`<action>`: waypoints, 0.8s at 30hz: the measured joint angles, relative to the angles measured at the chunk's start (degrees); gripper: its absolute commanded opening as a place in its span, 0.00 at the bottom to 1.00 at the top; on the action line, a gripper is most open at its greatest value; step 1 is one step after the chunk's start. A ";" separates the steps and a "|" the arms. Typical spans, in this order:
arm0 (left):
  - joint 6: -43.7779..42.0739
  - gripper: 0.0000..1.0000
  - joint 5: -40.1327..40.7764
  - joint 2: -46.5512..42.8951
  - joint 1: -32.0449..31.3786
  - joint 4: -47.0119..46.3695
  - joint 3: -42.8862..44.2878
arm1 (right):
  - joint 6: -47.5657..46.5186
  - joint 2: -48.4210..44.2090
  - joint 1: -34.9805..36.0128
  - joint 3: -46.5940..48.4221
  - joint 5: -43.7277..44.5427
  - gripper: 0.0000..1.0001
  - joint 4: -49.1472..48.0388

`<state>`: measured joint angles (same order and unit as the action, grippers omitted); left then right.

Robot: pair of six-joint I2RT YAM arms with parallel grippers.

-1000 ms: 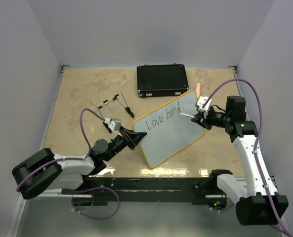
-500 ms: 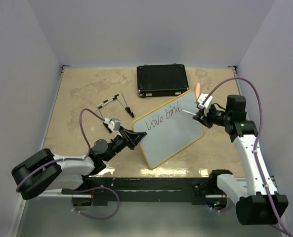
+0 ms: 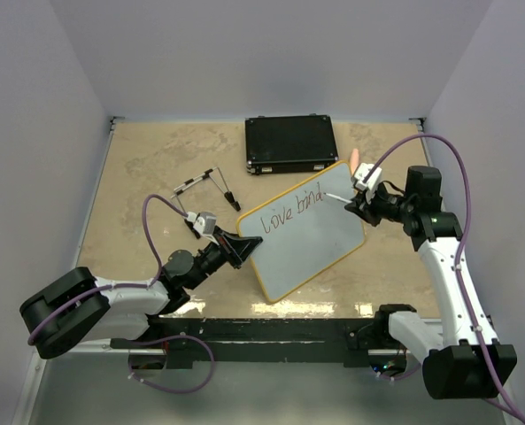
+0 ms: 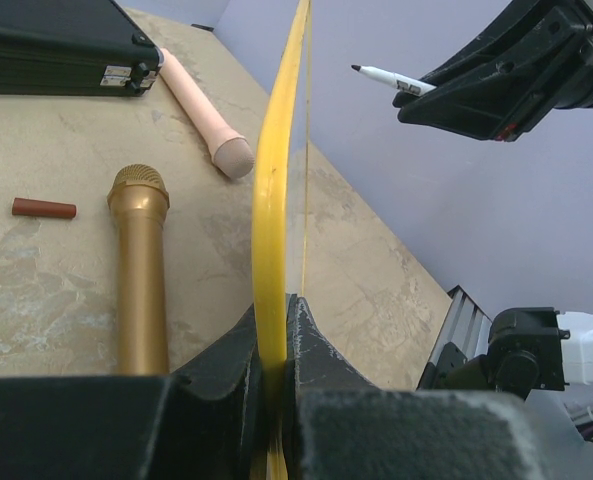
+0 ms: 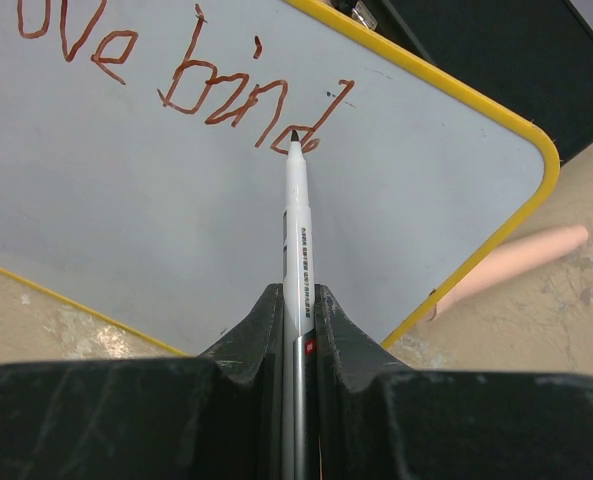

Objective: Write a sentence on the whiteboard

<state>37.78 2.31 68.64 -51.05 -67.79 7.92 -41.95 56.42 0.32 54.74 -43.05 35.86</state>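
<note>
Whiteboard [image 3: 311, 235], pale grey and glossy inside a thin yellow frame with rounded corners, sits at the centre of the top view, slanting from lower left to upper right. It is propped up off the table [image 3: 147, 168]; in the left wrist view it appears edge-on as a yellow strip. The sentence [image 3: 290, 211] so far reads "love bind" in thin cursive along the upper edge of the board.

The left gripper [image 3: 243, 248] reaches in low from the lower left, its arm stretched out nearly flat. Its fingers are pinched on the board's frame at the left corner.

The right gripper [image 3: 358, 205] comes in from the right on a raised, bent arm and is clamped on a white marker [image 3: 337, 199]. The dark tip points at the end of "bind". The left wrist view shows a gap between tip and board face.

A black case [image 3: 290, 144] lies above the board. A pale pink microphone [image 3: 354, 159] lies at its upper right corner. A gold microphone [image 4: 141, 270] and a small reddish cap [image 4: 44, 208] lie beneath it.
</note>
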 measured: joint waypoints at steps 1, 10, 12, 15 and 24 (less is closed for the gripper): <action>0.00 0.00 -0.02 0.00 0.00 0.00 0.00 | 0.09 -0.04 0.00 0.00 0.02 0.00 -0.09; -0.02 0.00 -0.02 0.00 0.00 0.00 0.00 | 1.75 -0.07 0.00 0.00 1.31 0.00 -1.22; -0.04 0.00 -0.26 0.00 0.02 -0.02 0.00 | 1.99 -0.07 0.00 0.00 1.57 0.00 -1.27; -0.09 0.00 -0.39 0.02 0.04 -0.02 0.00 | 2.12 -0.04 0.00 0.00 1.60 0.00 -1.29; -0.09 0.00 -0.42 0.02 0.04 0.00 0.00 | 2.10 0.02 0.00 -0.83 1.81 0.00 -1.75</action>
<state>37.69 1.89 68.66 -51.00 -67.79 7.92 -39.86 56.45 0.32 53.91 -41.23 34.11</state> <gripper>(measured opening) 0.091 0.133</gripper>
